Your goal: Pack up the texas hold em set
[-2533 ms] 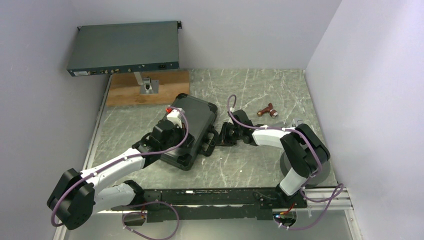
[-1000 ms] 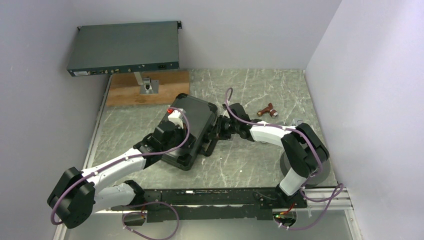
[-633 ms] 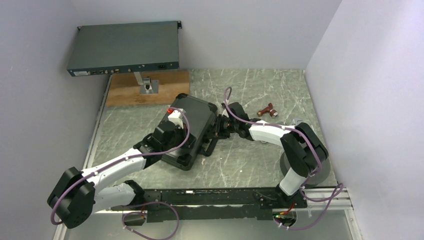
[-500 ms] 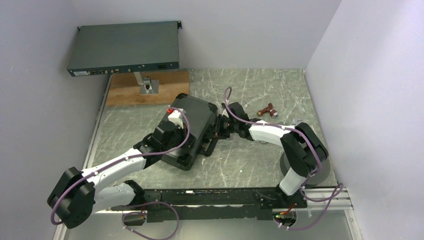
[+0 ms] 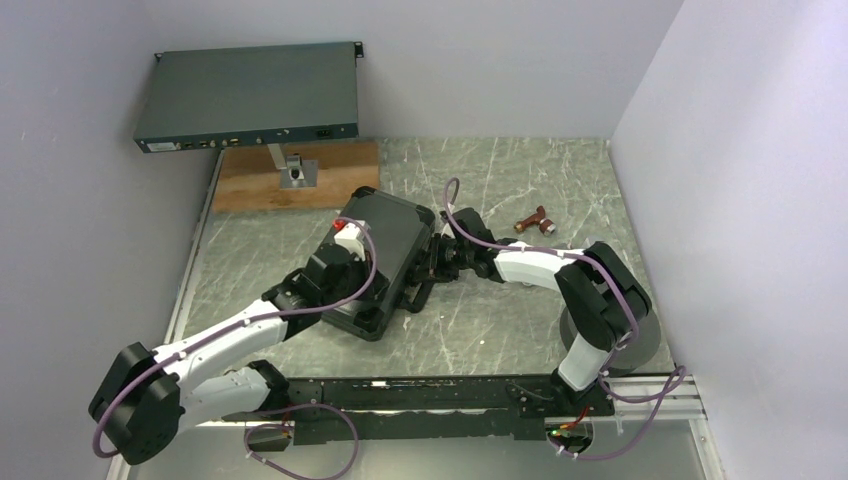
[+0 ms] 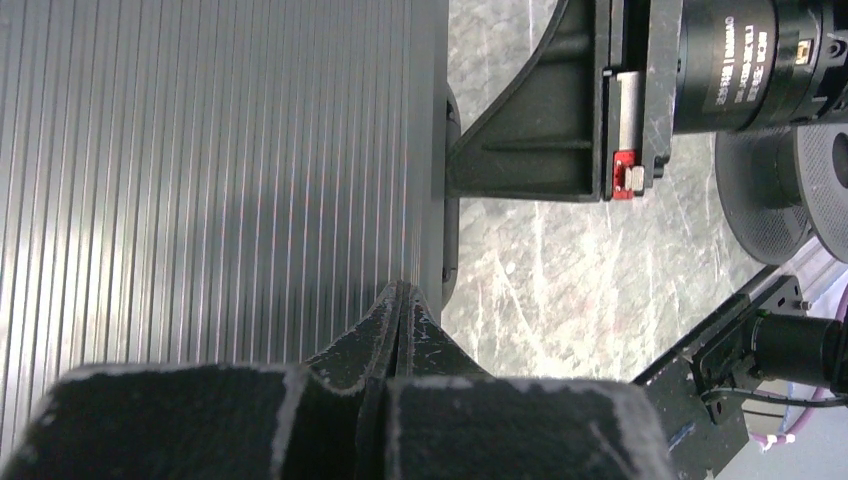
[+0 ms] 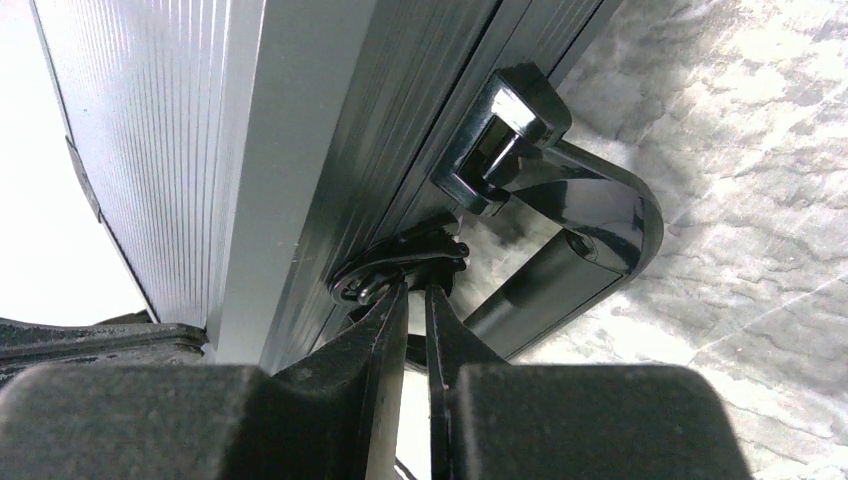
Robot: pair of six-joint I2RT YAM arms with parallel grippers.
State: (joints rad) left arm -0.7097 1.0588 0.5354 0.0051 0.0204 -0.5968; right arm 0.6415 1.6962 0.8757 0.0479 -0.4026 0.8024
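Observation:
The black ribbed case point(image 5: 400, 240) lies closed on the table; chips, cards and discs are hidden. My left gripper point(image 5: 375, 285) is shut, its tips point(image 6: 400, 292) resting on the ribbed lid point(image 6: 200, 170) at its handle-side edge. My right gripper point(image 5: 437, 262) is at the case's handle side. Its fingers stand almost together with a thin slit, tips point(image 7: 415, 290) touching a black latch point(image 7: 400, 262) beside the carry handle point(image 7: 575, 245). It holds nothing.
A flat dark-grey rack unit point(image 5: 250, 95) stands on a post over a wooden board point(image 5: 260, 185) at the back left. A reddish-brown piece like a pipe fitting lies right of the case. Walls close in left, back and right.
My right gripper has moved left and slightly away, up against the case's handle side. My left arm has shifted slightly on the lid. The case stays closed in place.

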